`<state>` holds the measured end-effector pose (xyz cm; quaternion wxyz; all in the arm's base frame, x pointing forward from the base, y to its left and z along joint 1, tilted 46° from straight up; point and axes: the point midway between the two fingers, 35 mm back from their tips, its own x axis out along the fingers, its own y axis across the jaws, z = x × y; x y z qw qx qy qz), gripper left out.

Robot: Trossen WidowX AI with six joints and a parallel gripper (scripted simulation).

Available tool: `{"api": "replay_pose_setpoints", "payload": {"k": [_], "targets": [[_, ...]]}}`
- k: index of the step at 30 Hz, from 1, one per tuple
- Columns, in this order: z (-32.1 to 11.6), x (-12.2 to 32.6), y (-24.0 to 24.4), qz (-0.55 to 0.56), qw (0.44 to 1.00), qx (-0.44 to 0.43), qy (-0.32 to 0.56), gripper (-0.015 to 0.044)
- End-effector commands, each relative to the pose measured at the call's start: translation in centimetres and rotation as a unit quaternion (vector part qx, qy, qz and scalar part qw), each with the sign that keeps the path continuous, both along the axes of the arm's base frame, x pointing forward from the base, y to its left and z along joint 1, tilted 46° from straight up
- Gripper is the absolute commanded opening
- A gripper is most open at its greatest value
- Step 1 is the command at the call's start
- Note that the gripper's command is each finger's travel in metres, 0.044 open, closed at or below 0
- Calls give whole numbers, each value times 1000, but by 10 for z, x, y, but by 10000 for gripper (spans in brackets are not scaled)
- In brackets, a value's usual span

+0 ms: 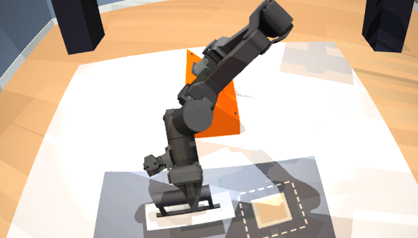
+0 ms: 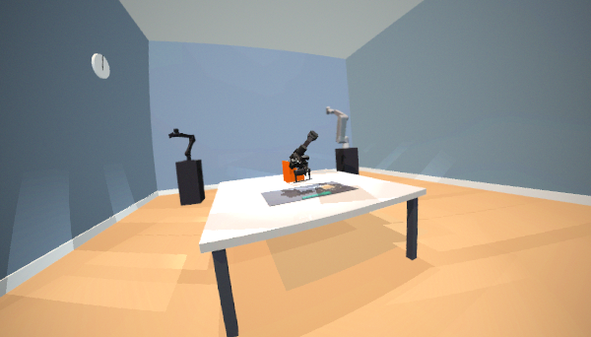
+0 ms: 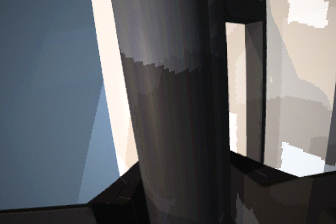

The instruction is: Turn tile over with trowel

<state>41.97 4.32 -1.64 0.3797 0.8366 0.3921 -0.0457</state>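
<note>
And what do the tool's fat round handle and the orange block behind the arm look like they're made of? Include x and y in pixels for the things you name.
Handle (image 1: 167, 197) (image 3: 180, 115): perhaps plastic or painted metal, dark, with soft lengthwise highlights.
Orange block (image 1: 226, 122) (image 2: 287, 172): possibly painted metal or plastic; flat, evenly coloured faces.
</note>
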Motion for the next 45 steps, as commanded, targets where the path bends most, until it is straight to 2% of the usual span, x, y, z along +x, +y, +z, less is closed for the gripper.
{"api": "replay_pose_setpoints", "payload": {"k": [1,11,23,36,45], "targets": [[1,1,-1,0,1000,-2,-3,0],[-4,1,-3,-8,1000,0,8,0],[-79,0,-51,-149,977,-12,150,0],[-157,-29,-101,-292,911,-38,288,0],[-165,-31,-100,-299,907,-40,295,0]]}}
